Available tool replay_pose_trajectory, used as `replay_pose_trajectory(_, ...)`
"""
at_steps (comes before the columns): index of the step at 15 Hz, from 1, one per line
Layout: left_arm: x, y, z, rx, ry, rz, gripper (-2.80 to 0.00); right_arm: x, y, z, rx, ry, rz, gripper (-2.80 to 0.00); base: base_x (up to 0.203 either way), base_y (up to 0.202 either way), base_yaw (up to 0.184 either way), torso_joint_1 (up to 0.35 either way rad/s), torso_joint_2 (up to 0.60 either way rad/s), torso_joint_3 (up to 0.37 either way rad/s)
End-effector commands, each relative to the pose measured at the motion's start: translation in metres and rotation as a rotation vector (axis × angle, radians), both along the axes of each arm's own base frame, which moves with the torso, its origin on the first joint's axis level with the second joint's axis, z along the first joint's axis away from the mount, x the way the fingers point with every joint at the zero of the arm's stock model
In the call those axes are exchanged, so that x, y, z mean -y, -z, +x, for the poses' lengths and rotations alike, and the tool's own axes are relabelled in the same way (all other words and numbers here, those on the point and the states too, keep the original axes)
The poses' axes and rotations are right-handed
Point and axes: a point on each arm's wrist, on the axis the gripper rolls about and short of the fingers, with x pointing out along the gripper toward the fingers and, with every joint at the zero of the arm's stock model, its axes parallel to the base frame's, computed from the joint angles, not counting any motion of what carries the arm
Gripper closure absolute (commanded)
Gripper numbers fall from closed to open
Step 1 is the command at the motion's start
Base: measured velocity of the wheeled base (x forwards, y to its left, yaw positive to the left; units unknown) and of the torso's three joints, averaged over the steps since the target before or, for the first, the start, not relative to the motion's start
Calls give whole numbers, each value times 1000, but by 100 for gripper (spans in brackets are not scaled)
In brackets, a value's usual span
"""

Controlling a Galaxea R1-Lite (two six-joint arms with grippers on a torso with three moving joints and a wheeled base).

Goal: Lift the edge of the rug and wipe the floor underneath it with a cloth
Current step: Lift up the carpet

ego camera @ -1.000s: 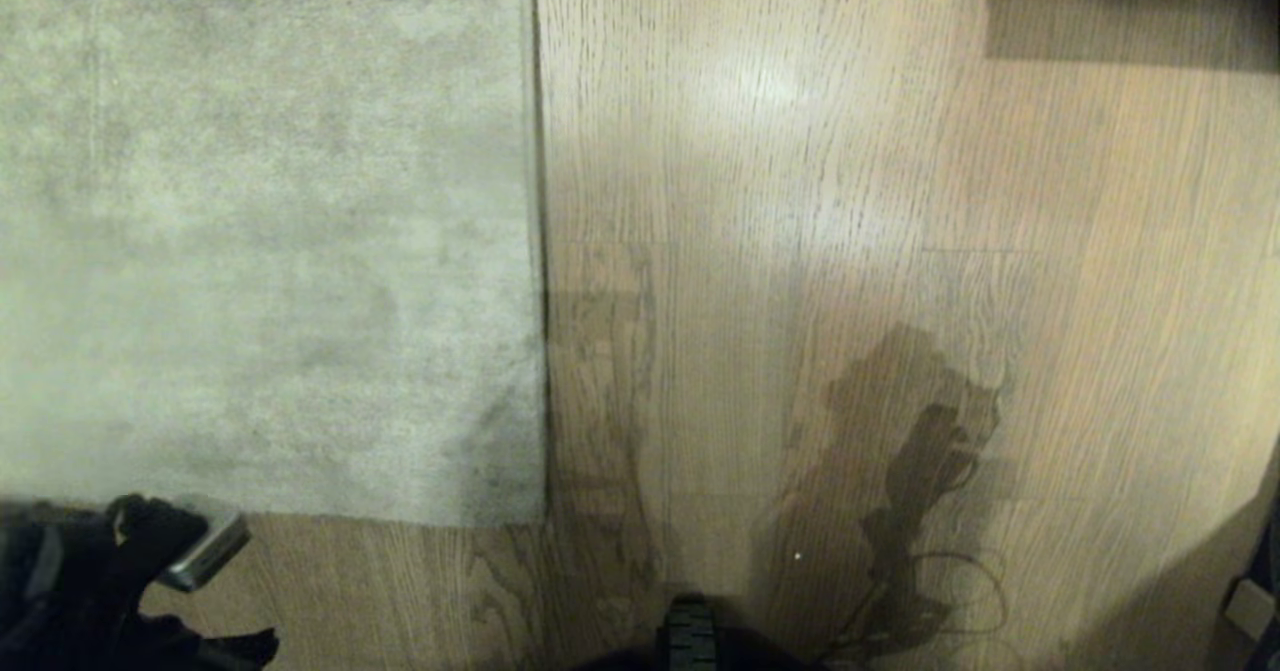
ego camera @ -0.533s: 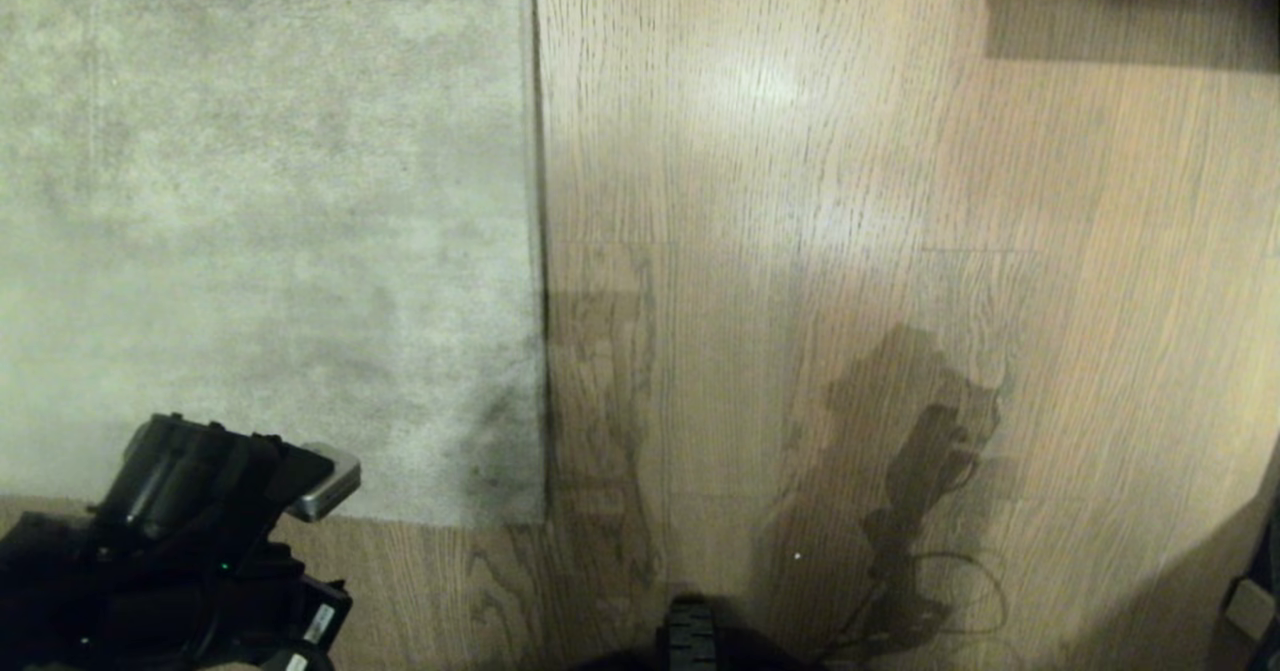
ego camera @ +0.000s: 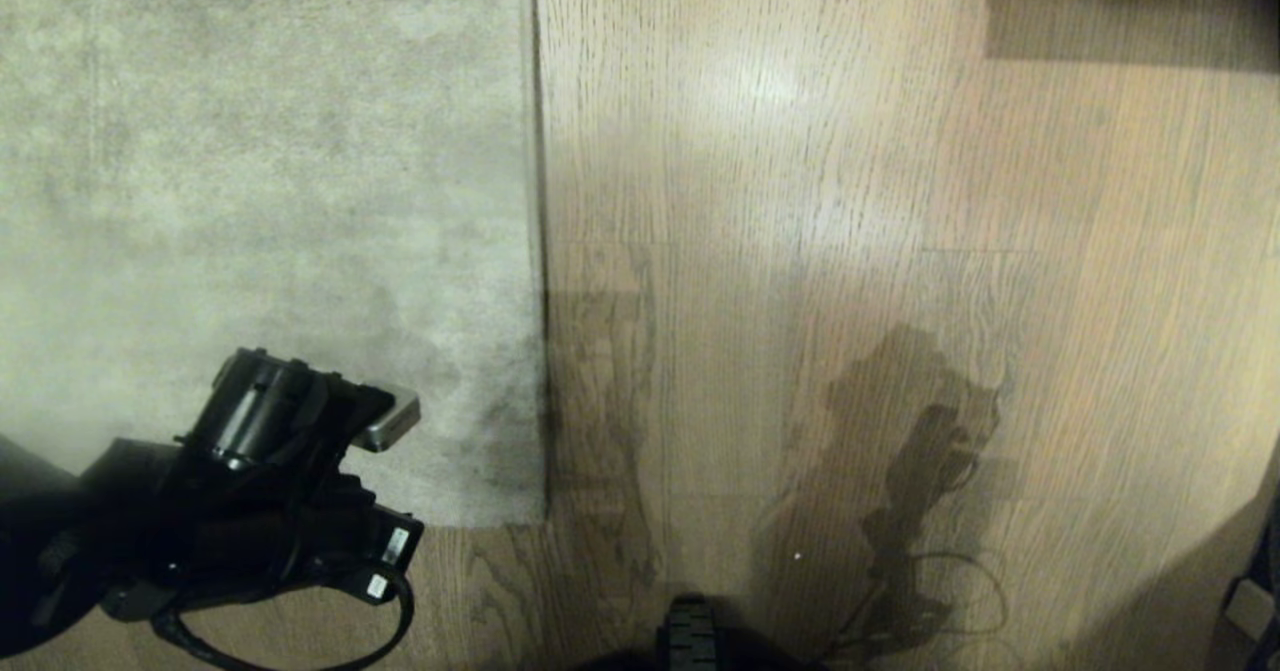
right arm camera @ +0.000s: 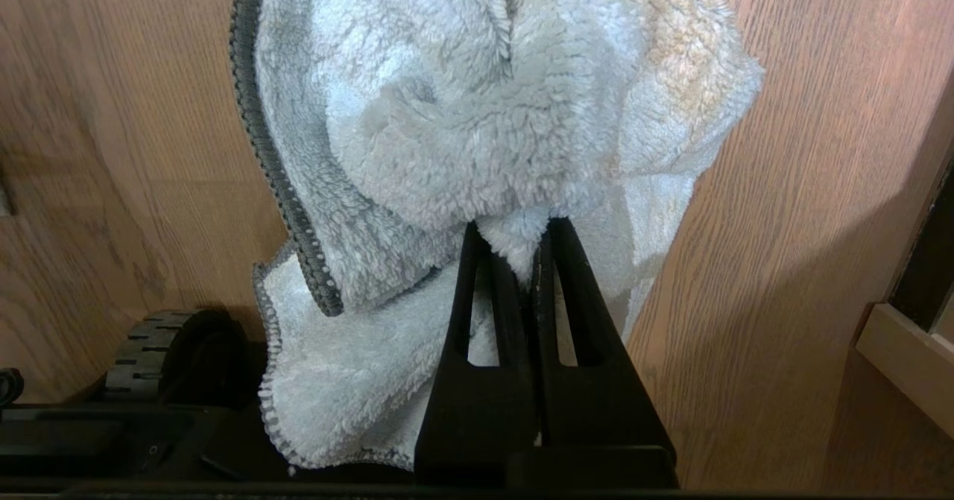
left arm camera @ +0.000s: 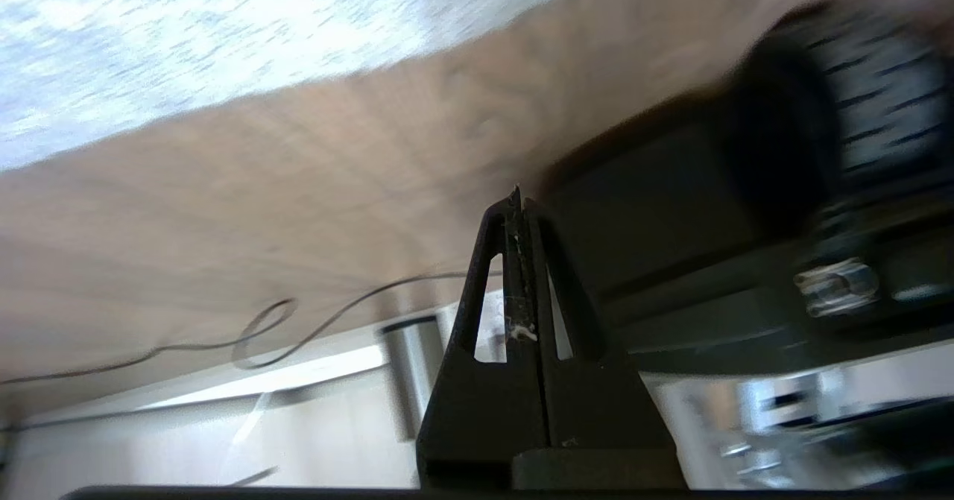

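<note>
Rug edge [ego camera: 535,251]: lies flat on the floor [ego camera: 800,201], its straight border running away from the robot and its corner near the bottom of the head view (nothing lifted yet).
Cloth [right arm camera: 477,135]: pale, fluffy, bunched above the right gripper [right arm camera: 531,232], whose fingers are pinched tight on a fold of it; it hangs over bare planks, close by a black wheel [right arm camera: 179,351].
Left gripper [left arm camera: 519,209]: fingers pressed fully together with nothing between them; its arm [ego camera: 250,511] reaches over the rug's near corner.
Around: a thin cable [left arm camera: 261,328] trails on the wood, and the robot's dark shadow [ego camera: 900,451] falls on the planks right of the rug.
In the way: only the left arm itself, covering part of the near hem.
</note>
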Motion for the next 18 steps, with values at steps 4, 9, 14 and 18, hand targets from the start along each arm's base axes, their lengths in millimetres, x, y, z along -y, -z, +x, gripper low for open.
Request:
replay_pose_trajectory(4, 38, -8, 3, 74, 51, -71, -280, 0, 0, 0, 0, -1, 0, 0, 0, 0, 0, 0, 0, 0)
replay_pose_trajectory(9, 67, 2, 18, 222, -52, -30, -280, 0, 0, 0, 1, -1, 0, 0, 0, 0, 0, 0, 0, 0)
replay_pose_trajectory(14, 97, 37, 37, 268, -176, 214, -280, 0, 0, 0, 0, -1, 0, 0, 0, 0, 0, 0, 0, 0)
replay_pose_trajectory(18, 107, 66, 52, 264, -248, 381, -280, 0, 0, 0, 0, -1, 0, 0, 0, 0, 0, 0, 0, 0)
